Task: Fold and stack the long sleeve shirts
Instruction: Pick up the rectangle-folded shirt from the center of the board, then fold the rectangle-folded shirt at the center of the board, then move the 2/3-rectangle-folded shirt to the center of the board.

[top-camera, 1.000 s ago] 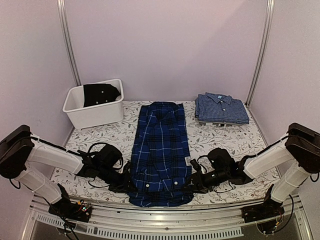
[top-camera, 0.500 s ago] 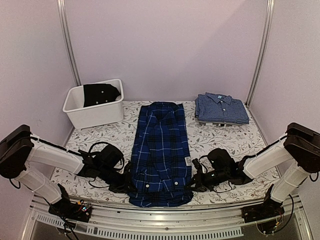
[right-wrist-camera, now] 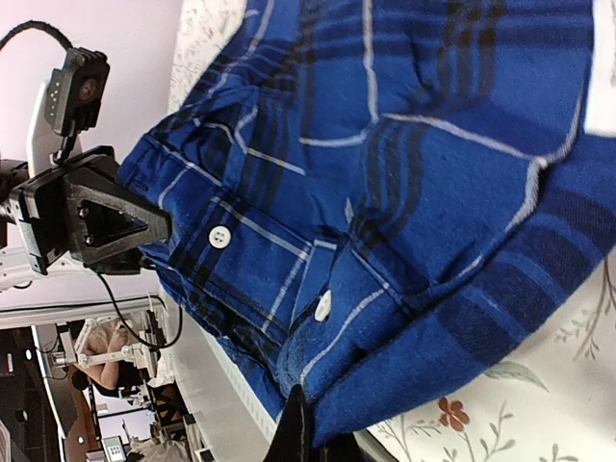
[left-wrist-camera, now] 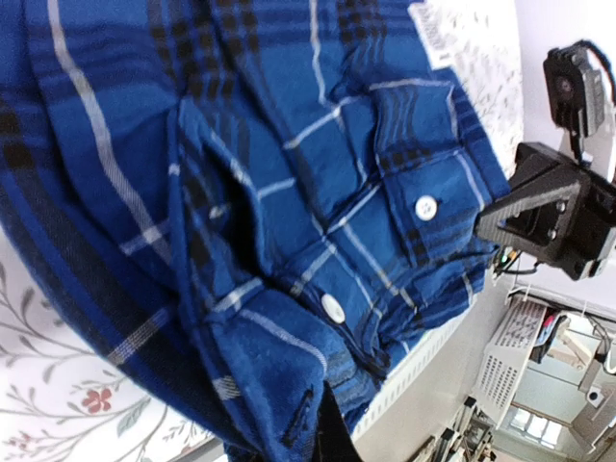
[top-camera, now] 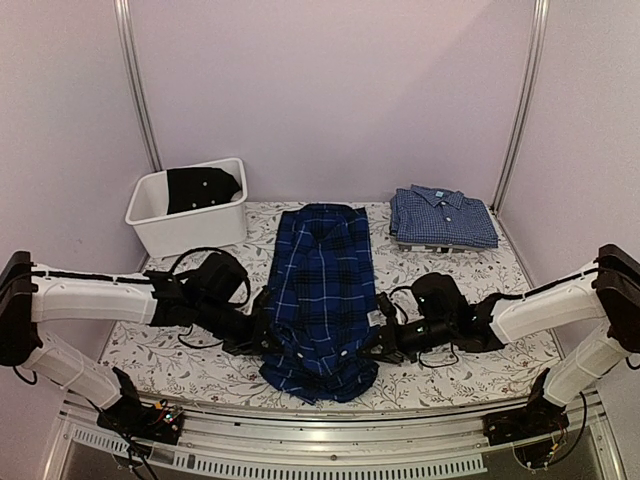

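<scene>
Pinching the plaid shirt [top-camera: 322, 285] by its near corners | left gripper [top-camera: 262, 338] and right gripper [top-camera: 380, 342] both clamped on cloth | long axis runs straight away from both

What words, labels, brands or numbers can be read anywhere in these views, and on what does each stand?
No text reads clearly in any view.
white tag at the edge of the plaid shirt: faint print, too blurred to read.
white bin: no marking visible.
folded checked shirt: no legible label.
</scene>
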`<state>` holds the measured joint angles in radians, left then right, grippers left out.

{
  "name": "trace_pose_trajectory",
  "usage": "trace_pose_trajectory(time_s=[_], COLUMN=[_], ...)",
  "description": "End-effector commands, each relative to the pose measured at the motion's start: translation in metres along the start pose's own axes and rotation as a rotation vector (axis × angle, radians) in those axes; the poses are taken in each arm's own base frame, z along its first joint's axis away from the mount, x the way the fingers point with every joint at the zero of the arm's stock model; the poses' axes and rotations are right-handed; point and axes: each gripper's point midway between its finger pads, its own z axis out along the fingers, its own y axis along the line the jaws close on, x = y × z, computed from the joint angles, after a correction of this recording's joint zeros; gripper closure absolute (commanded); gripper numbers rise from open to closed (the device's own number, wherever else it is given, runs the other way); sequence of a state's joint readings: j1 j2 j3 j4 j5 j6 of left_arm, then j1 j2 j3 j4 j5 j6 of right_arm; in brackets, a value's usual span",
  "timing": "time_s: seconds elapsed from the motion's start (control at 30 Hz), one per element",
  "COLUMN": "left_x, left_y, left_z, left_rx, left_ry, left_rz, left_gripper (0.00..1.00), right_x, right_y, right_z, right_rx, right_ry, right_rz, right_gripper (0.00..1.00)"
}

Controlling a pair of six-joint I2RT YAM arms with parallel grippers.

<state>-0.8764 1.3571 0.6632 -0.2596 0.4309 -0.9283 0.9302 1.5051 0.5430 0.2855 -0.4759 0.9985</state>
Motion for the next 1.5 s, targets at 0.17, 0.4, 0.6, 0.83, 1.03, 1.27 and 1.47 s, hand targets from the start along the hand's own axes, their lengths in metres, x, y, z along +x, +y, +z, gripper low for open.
trace_pose_trajectory(time_s=[0.17,0.4,0.6,0.83,1.03,1.27,1.47], left_x=[-0.116,-0.226,-0.277,-0.247,-0.204,-0.126,-0.081], left_y=[-0.001,0.027,0.05,0.089,0.081,0.053,0.05], left_z=[-0.035,-0.031,0.002,0.04,0.051,0.039,0.017], left_rx=[0.033,0.025,-0.026,-0.091,-0.104,-0.067,-0.084], left_ry=[-0.199,-0.36,-0.384,-0.304,-0.262,-0.248,-0.262], left_rz=[0.051,0.008,-0.02,-0.094,-0.102,-0.105,-0.121], left_gripper=[1.0,1.0,1.0,1.0,1.0,1.0,1.0], right_x=[-0.107,-0.204,-0.244,-0.23,-0.199,-0.128,-0.09], right_y=[0.045,0.014,-0.039,-0.077,-0.081,-0.078,-0.062], right_z=[-0.017,-0.005,0.03,0.053,0.045,0.028,0.002], right_rx=[-0.061,-0.034,0.041,0.118,0.163,0.199,0.181], right_ry=[-0.215,-0.348,-0.352,-0.282,-0.249,-0.182,-0.191], right_rz=[-0.082,-0.043,0.027,0.061,0.066,0.05,0.05], right_gripper=[1.0,1.0,1.0,1.0,1.0,1.0,1.0])
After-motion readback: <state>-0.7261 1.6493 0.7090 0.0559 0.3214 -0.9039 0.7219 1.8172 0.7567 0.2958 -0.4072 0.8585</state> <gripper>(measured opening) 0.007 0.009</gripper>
